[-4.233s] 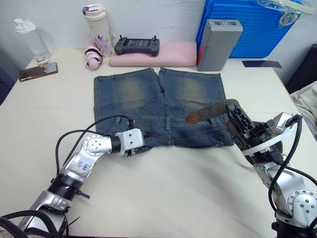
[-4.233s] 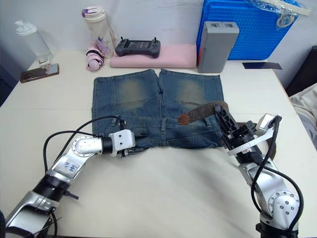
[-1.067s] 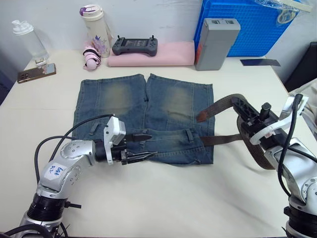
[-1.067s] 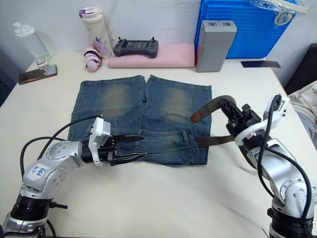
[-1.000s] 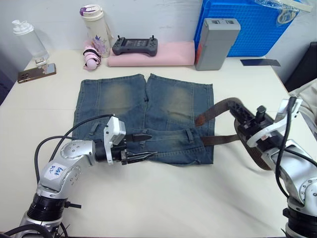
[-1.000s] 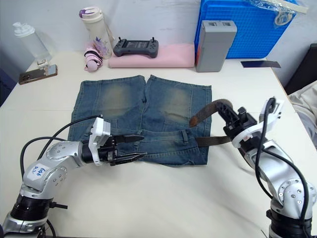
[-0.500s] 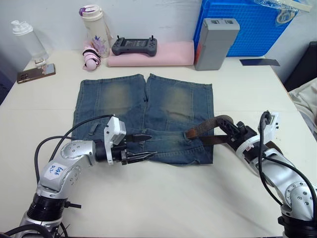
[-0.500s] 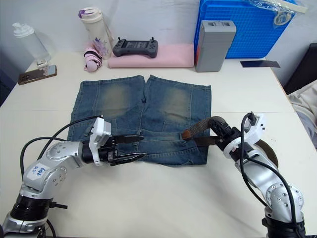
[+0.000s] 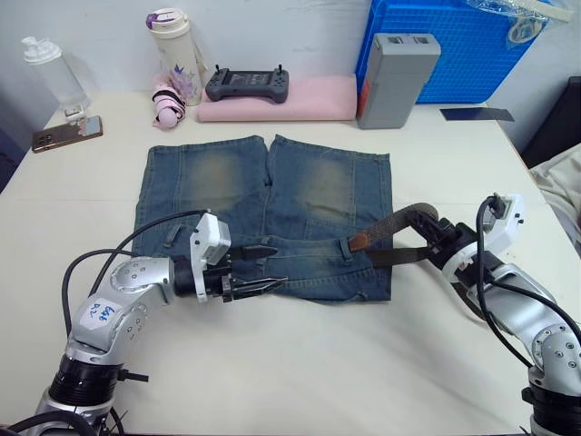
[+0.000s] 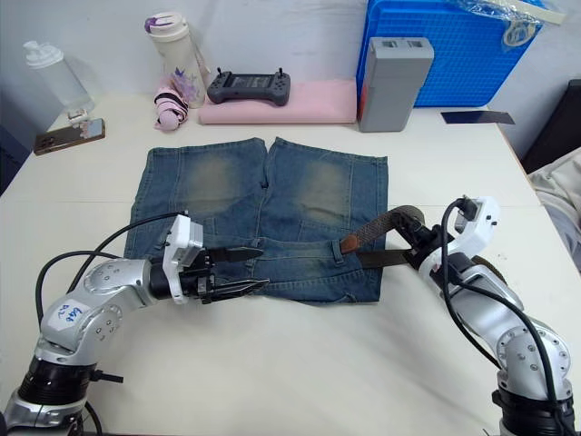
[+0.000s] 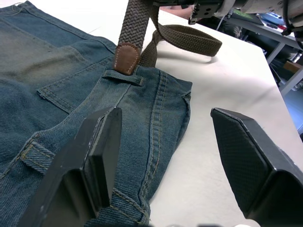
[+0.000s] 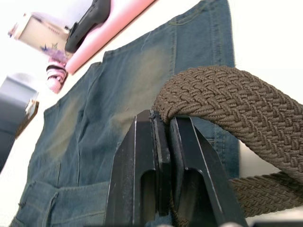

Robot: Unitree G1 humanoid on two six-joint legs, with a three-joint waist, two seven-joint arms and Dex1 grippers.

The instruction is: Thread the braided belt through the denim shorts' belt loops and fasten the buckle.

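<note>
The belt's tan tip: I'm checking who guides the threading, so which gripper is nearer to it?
Right. The right gripper pinches the braided belt well behind its tan tip. The left gripper hangs open over the denim shorts waistband, farther off on the tip's other side.

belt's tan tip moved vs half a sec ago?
Yes, slightly. The braided belt's tan tip has backed toward the robot's right, off the belt loop on the denim shorts.

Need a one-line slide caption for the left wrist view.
Belt tip at a belt loop on the shorts, left gripper open over the waistband.
</note>
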